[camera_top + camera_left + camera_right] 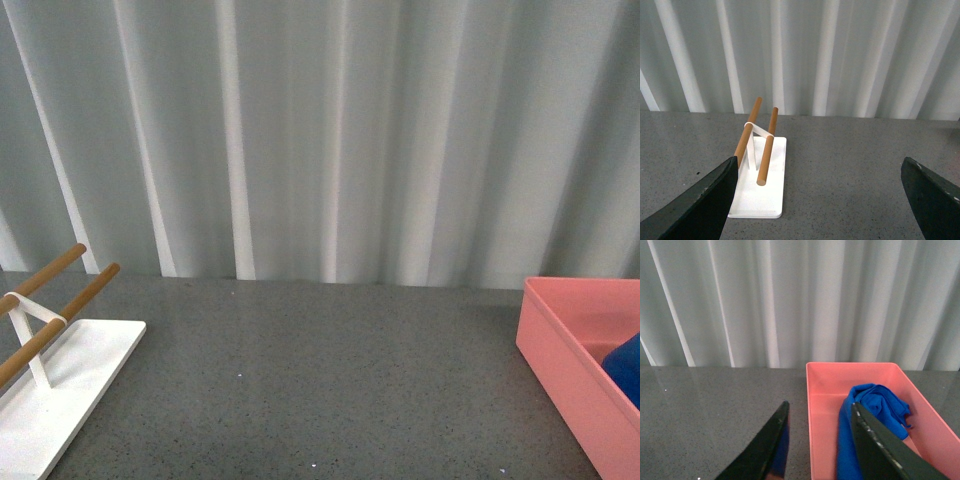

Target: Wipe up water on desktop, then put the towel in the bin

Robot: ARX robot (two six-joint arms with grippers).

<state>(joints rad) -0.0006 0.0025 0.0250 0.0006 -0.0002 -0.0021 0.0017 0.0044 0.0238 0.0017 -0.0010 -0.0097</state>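
Observation:
The blue towel lies crumpled inside the pink bin; in the front view the bin stands at the right edge of the desktop and only a corner of the towel shows. My right gripper is open and empty, its jaws straddling the bin's left wall, above it. My left gripper is wide open and empty above bare desktop. Neither gripper shows in the front view. No water is visible on the desktop.
A flat white tray-stand with two wooden bars sits at the front left of the desktop, and also shows in the left wrist view. A pale pleated curtain closes off the back.

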